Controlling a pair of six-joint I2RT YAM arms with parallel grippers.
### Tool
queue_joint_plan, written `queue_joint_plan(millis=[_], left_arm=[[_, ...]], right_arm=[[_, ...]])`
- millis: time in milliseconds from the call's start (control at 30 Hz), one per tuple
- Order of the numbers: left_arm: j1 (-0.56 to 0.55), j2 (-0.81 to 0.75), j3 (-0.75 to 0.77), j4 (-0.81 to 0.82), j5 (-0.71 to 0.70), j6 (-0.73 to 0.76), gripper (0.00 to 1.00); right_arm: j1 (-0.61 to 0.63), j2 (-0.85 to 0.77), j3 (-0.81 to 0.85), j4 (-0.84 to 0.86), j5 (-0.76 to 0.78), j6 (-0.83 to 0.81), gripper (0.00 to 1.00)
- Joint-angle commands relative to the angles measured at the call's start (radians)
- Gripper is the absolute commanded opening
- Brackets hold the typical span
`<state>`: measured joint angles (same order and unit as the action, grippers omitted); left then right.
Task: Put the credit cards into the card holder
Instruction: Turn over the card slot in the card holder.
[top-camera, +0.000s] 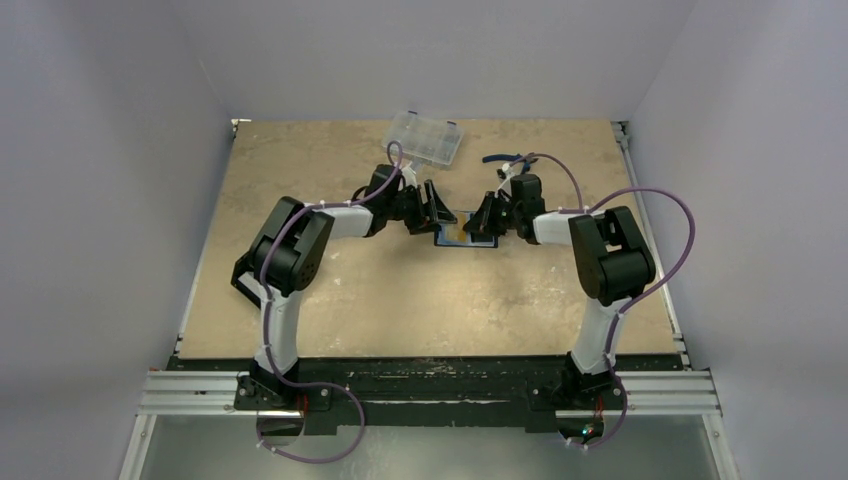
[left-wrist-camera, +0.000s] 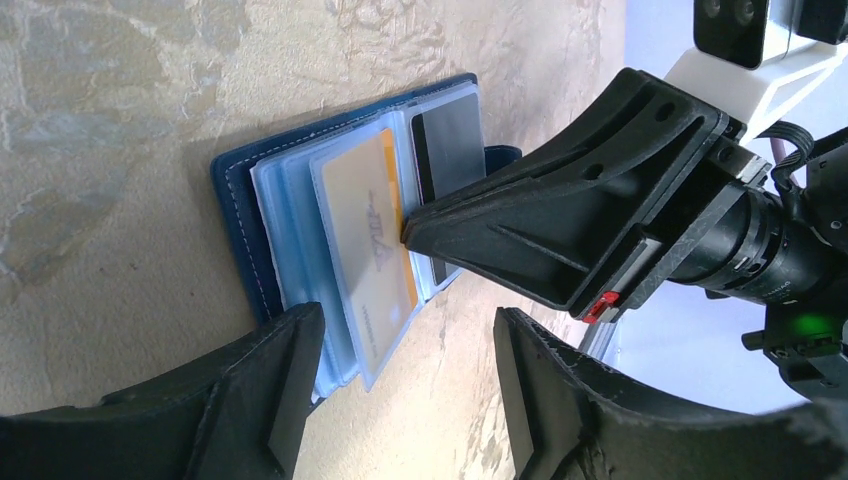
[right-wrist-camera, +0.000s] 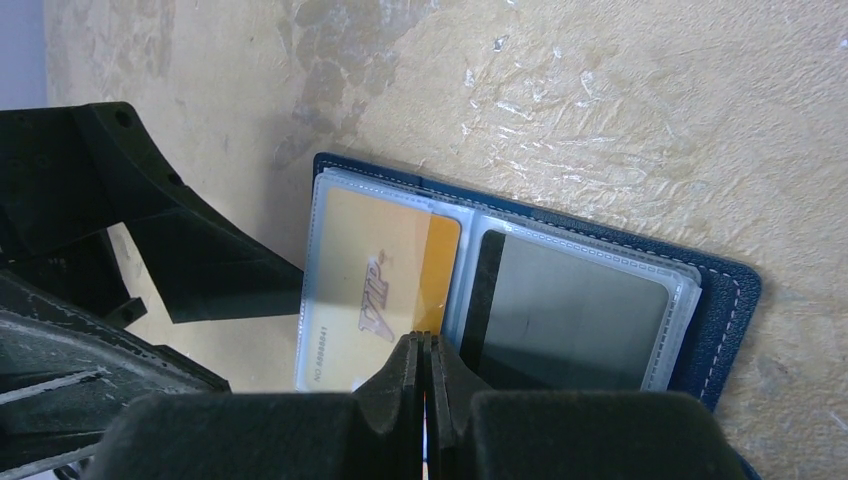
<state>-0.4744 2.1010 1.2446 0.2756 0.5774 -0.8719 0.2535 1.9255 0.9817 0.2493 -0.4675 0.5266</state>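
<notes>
Right gripper (right-wrist-camera: 423, 342) closed at open card holder (right-wrist-camera: 725, 310), unclear from overhead.

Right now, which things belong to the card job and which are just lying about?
Job: wallet, open; gold card and striped card in its sleeves; right gripper at its fold; left gripper beside it.
Lying about: clear case; small blue item, too small to identify.
</notes>
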Motion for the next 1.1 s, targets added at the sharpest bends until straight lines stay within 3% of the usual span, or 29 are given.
queue_joint_plan(millis=[0, 633, 1067], left_arm=[[-0.011, 0.013, 0.043, 0.057, 0.041, 0.002, 0.67], [-0.084, 0.019, 0.098, 0.140, 0.057, -0.050, 0.60], [-0.099, 0.096, 0.137, 0.146, 0.064, -0.076, 0.62]], right_arm=[[0.002, 0.023, 0.018, -0.005, 0.020, -0.008, 0.00], [-0.001, -0.024, 0.065, -0.073, 0.005, 0.021, 0.04], [-0.110, -0.153, 0.054, -0.190, -0.006, 0.001, 0.32]])
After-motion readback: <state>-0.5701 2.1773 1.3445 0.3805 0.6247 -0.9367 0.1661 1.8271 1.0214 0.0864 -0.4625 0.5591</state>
